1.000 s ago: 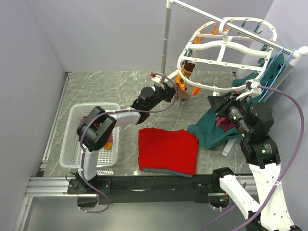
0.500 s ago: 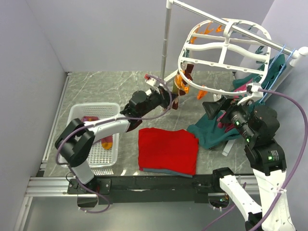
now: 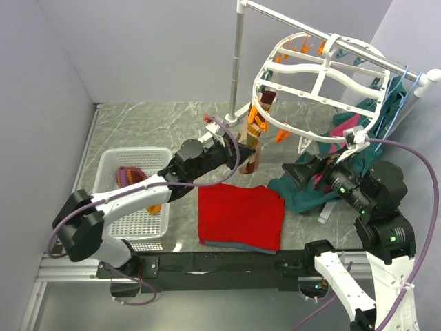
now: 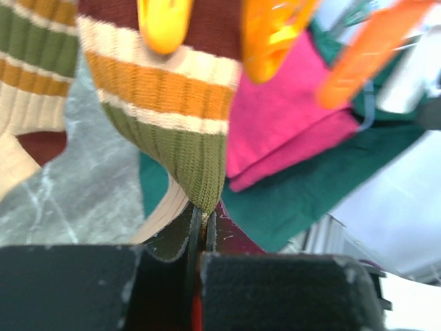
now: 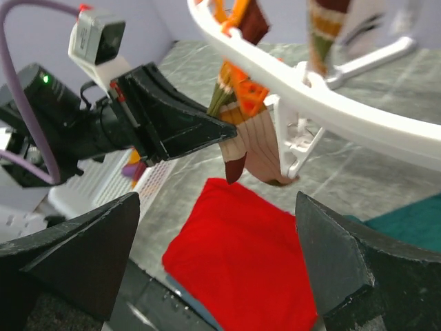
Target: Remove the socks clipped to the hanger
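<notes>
Right gripper [image 5: 217, 207] opened wide, left gripper [image 4: 198, 234] pinching sock [image 4: 172, 124]

Red cloth [image 3: 241, 215] near white laundry basket [image 3: 131, 222]

A robot test cell dressed as a laundry corner: plain pale partition walls [image 3: 138, 48] box in a marble-patterned surface [image 3: 151, 124], and an aluminium rail [image 3: 69, 265] runs along its near edge beside the left arm [image 3: 138, 193] and right arm [image 3: 379, 200], both trailing purple cables. Laundry props: a white slotted basket [image 3: 134, 150], a peg hanger [image 5: 358, 117] on a drying rack [image 3: 238, 62], folded red cloth [image 3: 241, 214]
</notes>
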Controlling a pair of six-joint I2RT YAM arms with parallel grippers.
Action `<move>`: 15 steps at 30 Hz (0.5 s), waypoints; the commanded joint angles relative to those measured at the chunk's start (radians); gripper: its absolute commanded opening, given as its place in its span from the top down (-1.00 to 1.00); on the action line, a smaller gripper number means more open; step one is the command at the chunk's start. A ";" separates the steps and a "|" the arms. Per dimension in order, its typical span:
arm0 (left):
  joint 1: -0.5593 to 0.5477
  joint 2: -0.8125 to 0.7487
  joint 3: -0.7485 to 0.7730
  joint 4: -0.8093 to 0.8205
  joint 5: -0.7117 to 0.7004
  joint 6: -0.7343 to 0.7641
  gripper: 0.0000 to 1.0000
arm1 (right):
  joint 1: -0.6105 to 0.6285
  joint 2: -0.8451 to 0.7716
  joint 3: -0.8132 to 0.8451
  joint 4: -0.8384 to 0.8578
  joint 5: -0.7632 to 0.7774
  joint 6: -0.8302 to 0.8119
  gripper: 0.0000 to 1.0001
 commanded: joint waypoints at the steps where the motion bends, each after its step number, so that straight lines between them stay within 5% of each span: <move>1: -0.042 -0.099 -0.005 -0.040 0.019 0.006 0.98 | -0.005 -0.039 -0.007 -0.057 -0.135 -0.012 -0.97; 15: -0.128 -0.142 0.029 -0.075 0.073 -0.071 0.98 | -0.004 -0.033 -0.117 0.035 -0.236 0.003 -0.97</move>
